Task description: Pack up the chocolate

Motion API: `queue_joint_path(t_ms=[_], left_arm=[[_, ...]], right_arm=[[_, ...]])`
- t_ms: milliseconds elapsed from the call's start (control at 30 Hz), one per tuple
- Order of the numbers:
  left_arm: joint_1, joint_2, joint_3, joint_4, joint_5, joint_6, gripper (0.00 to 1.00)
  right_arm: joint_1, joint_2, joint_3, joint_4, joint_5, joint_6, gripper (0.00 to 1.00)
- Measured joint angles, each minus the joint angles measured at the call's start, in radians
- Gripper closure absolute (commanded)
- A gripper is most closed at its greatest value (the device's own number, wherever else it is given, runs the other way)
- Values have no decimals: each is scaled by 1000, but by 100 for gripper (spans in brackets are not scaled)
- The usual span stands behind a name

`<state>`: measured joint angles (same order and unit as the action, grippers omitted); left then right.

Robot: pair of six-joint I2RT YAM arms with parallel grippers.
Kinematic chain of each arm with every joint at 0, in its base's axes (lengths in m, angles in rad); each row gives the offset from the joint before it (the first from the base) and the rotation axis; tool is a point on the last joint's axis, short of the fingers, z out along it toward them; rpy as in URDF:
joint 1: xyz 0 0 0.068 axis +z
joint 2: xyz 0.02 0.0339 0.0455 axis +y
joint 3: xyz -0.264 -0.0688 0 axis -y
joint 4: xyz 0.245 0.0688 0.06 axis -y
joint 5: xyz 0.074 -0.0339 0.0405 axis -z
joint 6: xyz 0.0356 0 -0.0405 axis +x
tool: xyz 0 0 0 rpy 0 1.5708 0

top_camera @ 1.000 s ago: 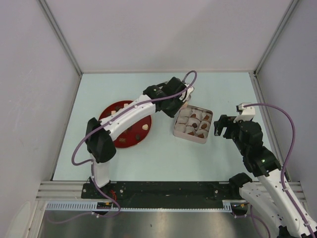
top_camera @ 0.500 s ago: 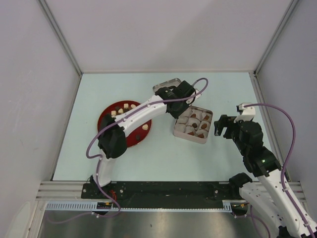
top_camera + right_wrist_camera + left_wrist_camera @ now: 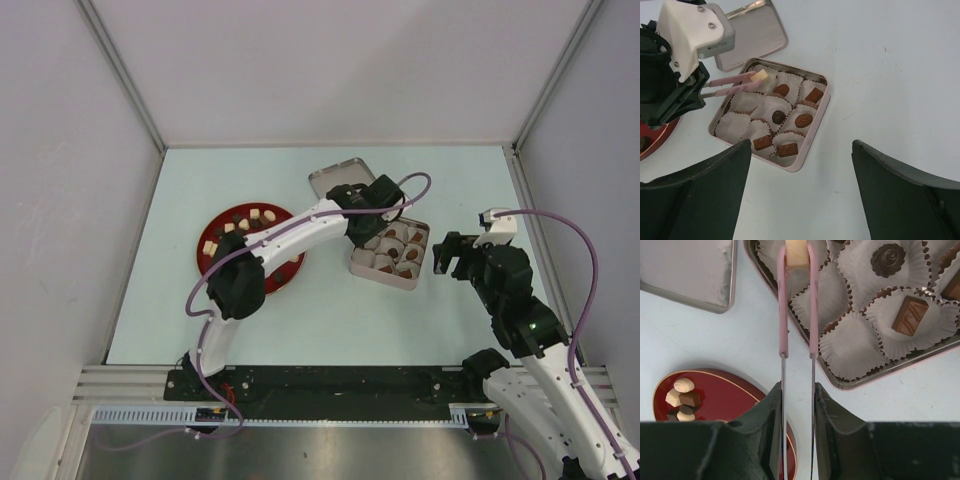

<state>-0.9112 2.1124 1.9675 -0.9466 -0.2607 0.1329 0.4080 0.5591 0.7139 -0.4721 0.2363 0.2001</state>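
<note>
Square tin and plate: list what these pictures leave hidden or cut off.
- Top view: left arm covers the tin's far-left corner and part of the red plate; whatever lies beneath is unseen.
- Left wrist view: top edge cuts off the cream chocolate in the left tool; tin's far side out of frame.
- Right wrist view: plate mostly beyond the left edge.

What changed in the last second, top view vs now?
The left arm lowered and shifted slightly right, still partly over the round red plate, uncovering the flat metal lid; the left gripper, shut on a cream-white chocolate, edged over the square metal tin's paper cups. Plate, tin and the open right gripper stayed put.
</note>
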Motion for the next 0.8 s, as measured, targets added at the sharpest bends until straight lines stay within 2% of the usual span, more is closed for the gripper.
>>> queue_joint_path(t_ms=[500,800], left_arm=[[-9,13,3,1,-42,-1,64],[-9,13,8,6,-42,-11,64]], right_arm=[[0,-10,-2,4,0,0,14],[0,-12,-2,7,-2,0,14]])
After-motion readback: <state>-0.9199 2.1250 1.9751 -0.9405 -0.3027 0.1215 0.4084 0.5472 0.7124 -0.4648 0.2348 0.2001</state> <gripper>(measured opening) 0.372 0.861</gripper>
